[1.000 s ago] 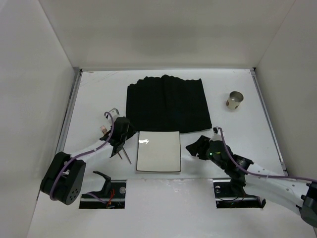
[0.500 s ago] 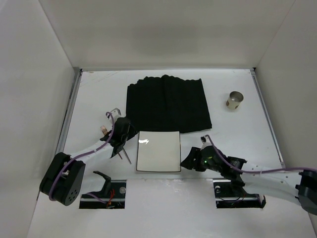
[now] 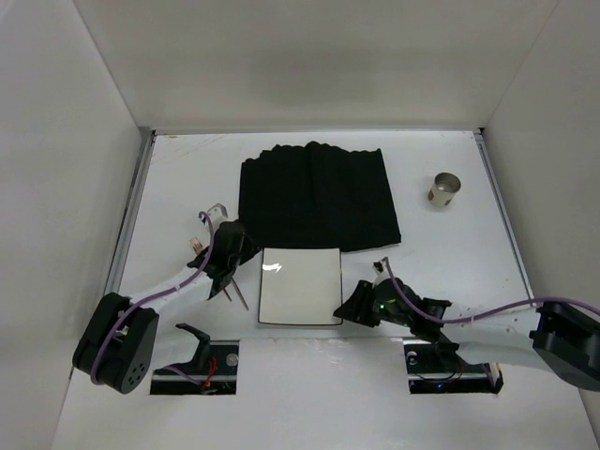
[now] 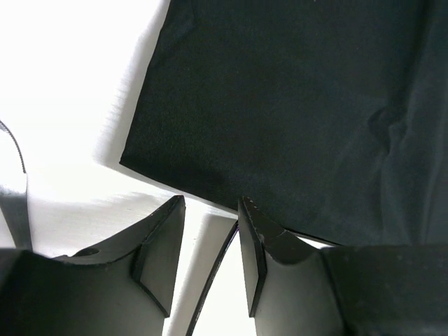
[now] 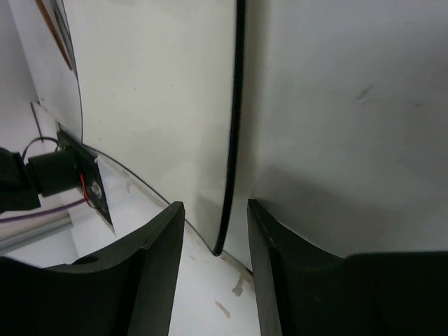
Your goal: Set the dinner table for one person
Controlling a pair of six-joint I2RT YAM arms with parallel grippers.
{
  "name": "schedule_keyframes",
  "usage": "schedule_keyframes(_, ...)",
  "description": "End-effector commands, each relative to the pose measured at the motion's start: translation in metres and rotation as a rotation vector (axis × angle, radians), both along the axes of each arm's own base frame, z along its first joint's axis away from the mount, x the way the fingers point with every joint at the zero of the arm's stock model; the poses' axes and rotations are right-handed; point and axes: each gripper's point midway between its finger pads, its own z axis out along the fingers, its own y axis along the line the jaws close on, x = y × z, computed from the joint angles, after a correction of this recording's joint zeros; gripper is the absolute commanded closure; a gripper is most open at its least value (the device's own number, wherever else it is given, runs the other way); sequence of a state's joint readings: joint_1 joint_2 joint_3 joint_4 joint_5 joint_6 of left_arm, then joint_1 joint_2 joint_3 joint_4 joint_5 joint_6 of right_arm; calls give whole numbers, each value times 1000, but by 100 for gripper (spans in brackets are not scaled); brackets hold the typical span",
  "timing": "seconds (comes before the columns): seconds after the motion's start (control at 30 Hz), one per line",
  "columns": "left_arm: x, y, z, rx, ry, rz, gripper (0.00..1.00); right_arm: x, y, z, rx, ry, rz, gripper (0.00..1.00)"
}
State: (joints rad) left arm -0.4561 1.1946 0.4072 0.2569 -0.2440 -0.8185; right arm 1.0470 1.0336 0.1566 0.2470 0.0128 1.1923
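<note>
White links point(image 3: 511, 345), blk joints point(image 3: 117, 345), purple cables point(image 3: 473, 318); blk left end effector point(image 4: 210, 203) & right end effector point(image 5: 215, 203).

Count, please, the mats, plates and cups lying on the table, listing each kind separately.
Black cloth mat: 1
Square white plate: 1
Metal cup: 1
Total on the dinner table: 3

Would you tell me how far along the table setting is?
Done: the black mat is spread on the table. In hand: left gripper and right gripper straddle opposite edges of the plate, in front of the mat. Left, likely: plate onto mat, cup beside it.
</note>
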Motion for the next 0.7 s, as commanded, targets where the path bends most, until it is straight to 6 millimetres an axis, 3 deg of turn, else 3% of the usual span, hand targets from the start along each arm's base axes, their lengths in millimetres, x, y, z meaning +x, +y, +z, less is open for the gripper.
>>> schedule_keyframes(0.0,3,1,11,-28,-40,13,66,17,-13,3,37,-16,-117,53)
schedule_keyframes(0.23,3,-3,15,-54,-45,7,66,19,-17,1,33,-7,-138,57)
schedule_keyframes(0.43,2,-2,17,-62,-48,11,66,4,1,-12,19,44,-39,56)
schedule_keyframes(0.67,1,-2,15,-71,-40,9,66,0,4,-40,19,119,-83,58)
